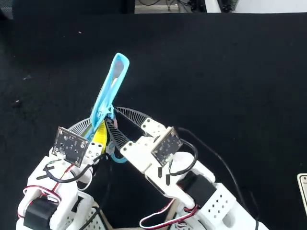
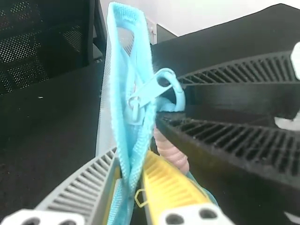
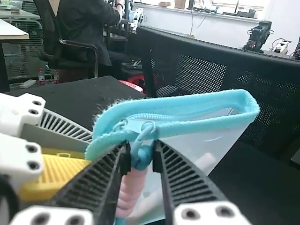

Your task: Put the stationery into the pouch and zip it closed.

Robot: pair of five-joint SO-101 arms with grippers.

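Left of the arms the black table (image 1: 38, 72) lies bare out to its edge, and there is more bare cloth on the far side. The left arm rises from the near left corner with its wrist angled inward. The left gripper (image 1: 96, 125) (image 2: 131, 164) has its grey and yellow fingers (image 2: 168, 187) clamped narrowly on the near end of the pouch (image 1: 111, 86) (image 2: 126, 56).

The light blue pouch (image 3: 197, 136) is held in the air above the table, zip side up. Its long axis runs from the 2 grippers away toward the far side, leaning slightly right. Through its clear side show a pink item (image 3: 129, 187) and a white stick (image 3: 204, 161).

The right arm comes in from the near right, stretched diagonally up-left. The black fingers of the right gripper (image 1: 113, 122) (image 3: 139, 147) are pinched tight on the zipper pull (image 2: 157, 86) (image 3: 140, 157), just beside the left gripper. To its right the cloth is open, with a pale object (image 1: 303, 187) at the right edge.
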